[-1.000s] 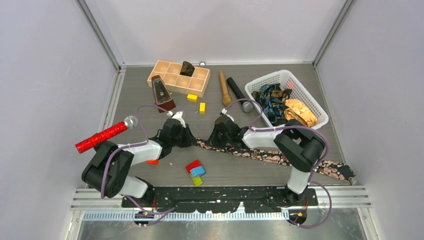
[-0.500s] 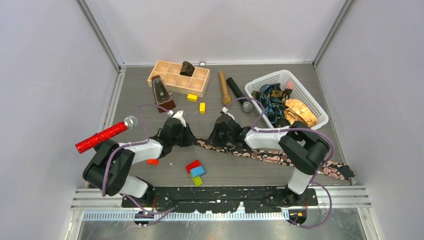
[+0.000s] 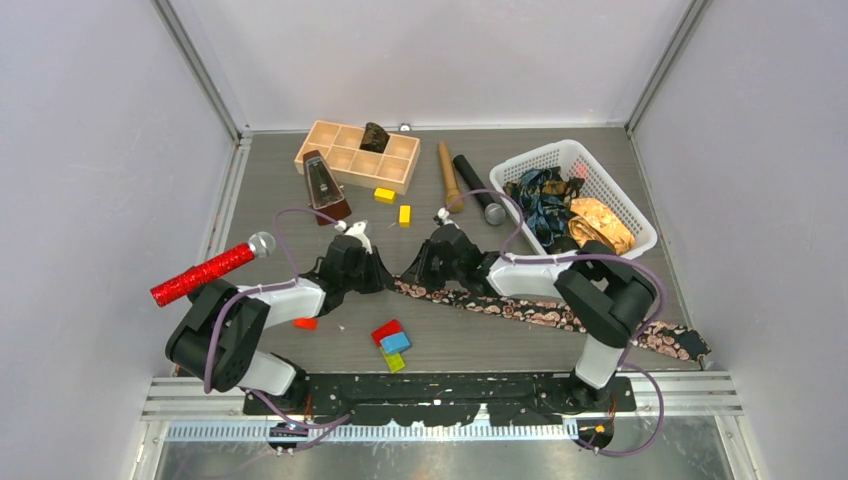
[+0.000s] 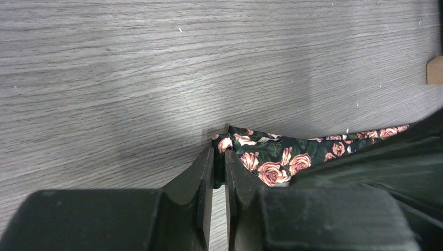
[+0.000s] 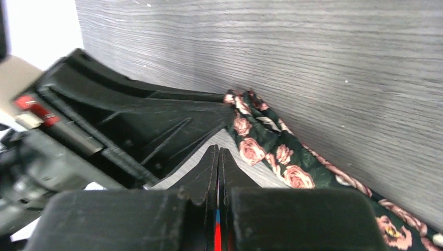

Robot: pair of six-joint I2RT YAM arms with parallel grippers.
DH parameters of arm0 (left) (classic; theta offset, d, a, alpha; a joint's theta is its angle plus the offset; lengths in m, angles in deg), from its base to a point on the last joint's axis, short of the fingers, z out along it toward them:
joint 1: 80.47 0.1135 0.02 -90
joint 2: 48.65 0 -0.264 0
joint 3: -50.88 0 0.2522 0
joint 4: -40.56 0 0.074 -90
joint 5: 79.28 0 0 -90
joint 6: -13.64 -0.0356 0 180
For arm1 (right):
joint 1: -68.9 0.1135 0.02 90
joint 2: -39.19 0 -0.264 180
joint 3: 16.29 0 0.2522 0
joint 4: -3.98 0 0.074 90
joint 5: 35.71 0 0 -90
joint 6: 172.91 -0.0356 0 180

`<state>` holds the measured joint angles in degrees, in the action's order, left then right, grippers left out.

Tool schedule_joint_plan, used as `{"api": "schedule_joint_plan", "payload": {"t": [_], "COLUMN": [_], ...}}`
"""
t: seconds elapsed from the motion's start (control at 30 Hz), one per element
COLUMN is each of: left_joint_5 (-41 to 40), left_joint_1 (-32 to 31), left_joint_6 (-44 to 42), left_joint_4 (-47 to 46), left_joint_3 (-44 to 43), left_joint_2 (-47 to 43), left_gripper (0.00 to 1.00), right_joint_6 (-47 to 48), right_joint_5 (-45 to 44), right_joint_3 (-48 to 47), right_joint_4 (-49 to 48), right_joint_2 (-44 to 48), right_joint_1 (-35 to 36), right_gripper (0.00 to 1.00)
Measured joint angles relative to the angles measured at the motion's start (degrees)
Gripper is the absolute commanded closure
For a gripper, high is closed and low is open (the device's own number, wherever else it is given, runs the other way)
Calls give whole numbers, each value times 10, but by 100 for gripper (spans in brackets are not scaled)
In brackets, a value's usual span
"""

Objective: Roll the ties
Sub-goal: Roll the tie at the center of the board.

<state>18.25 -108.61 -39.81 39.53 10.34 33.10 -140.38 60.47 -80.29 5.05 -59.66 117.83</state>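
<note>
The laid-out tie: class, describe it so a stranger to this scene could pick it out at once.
On the grey table, find the white basket at the far right. Nearer than it, one tie lies stretched flat, running towards the near right corner. Unlike the blue-teal tie and golden tie bunched in the basket, it is black with pink roses.

Tie (image 4: 271, 157) black, pink roses; microphone (image 3: 203, 273) glittery red; basket (image 3: 618, 195) white.

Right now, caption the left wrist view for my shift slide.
Left gripper pinching the tip of the rose-patterned tie on the grey wood table.
</note>
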Motion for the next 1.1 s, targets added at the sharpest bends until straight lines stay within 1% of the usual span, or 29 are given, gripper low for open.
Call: {"api": "schedule_joint_plan", "payload": {"t": [0.13, 0.23, 0.33, 0.57, 1.1], "left_joint_5": [0, 0, 0, 0, 0], "left_joint_1": [0, 0, 0, 0, 0], "left_joint_6": [0, 0, 0, 0, 0], "left_joint_4": [0, 0, 0, 0, 0], "left_joint_3": [0, 0, 0, 0, 0], "left_joint_2": [0, 0, 0, 0, 0], "left_gripper": [87, 87, 87, 83, 84], "right_joint_6": [-16, -28, -34, -40, -42], "right_joint_5": [13, 15, 14, 1, -10], "right_joint_3": [0, 0, 0, -8, -9], "right_joint_4": [-10, -9, -9, 13, 21], "right_joint_2": [-43, -56, -57, -57, -54], "right_joint_1": [0, 0, 0, 0, 1], "right_gripper": [100, 100, 100, 100, 99]}}
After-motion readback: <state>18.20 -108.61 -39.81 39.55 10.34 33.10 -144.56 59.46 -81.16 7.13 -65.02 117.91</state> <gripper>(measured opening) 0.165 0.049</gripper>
